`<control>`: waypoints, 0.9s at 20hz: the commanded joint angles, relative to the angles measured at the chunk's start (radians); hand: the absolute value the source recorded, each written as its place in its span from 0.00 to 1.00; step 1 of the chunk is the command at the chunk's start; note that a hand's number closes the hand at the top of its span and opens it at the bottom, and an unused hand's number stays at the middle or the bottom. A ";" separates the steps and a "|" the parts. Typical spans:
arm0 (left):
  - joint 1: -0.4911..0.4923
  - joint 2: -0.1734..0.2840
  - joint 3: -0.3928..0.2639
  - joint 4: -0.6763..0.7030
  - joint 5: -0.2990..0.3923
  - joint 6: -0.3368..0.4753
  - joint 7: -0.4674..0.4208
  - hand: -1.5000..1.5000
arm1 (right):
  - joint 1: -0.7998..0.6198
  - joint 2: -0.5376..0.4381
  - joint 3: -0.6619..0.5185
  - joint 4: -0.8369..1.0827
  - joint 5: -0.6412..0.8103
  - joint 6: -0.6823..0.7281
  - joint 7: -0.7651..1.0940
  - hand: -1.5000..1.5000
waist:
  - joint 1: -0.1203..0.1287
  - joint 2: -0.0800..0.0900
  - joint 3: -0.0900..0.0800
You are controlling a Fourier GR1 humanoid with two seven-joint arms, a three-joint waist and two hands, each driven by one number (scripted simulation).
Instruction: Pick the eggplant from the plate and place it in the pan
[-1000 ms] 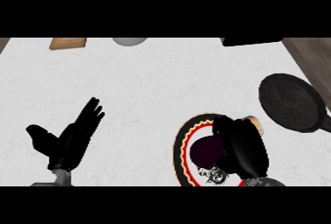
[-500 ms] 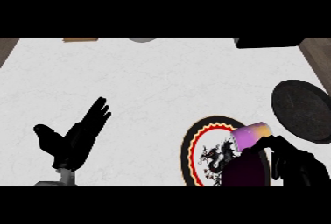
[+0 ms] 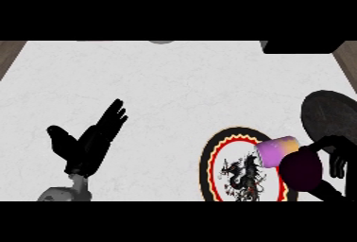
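At the lower right of the frame we see our right hand (image 3: 333,158) with its fingers curled around the eggplant (image 3: 293,163), a dark purple body with a separate pink and yellow can to its upper left. The eggplant appears lifted and sits over the right rim of the plate (image 3: 209,163), which is round, with a black and yellow border, a red ring and a black dragon figure on its white middle; we cannot tell for sure whether the eggplant is fully free of the plate or touches its edge. At the lower left, our left hand (image 3: 87,142) rests over the white counter (image 3: 174,80) with straight fingers pointing up, holding nothing. Farther up on the right edge lies the pan (image 3: 327,113), dark and round, partly cut by the frame, just beside the plate and just above our right hand. At the top right there is a black object (image 3: 303,46) which we cannot identify, and a small grey thing (image 3: 162,41) shows at the top edge. We judge that the picking step is done and the carrying step is in hand. The next move calls for bringing the eggplant up and to the right until it is above the pan, lowering it, and only then opening the fingers.
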 commanded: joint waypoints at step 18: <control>-0.083 -0.038 0.017 0.033 -0.022 -0.001 0.038 0.50 | -0.626 -0.233 -0.497 1.200 -0.258 -0.357 -0.620 1.00 | 0.025 0.010 0.002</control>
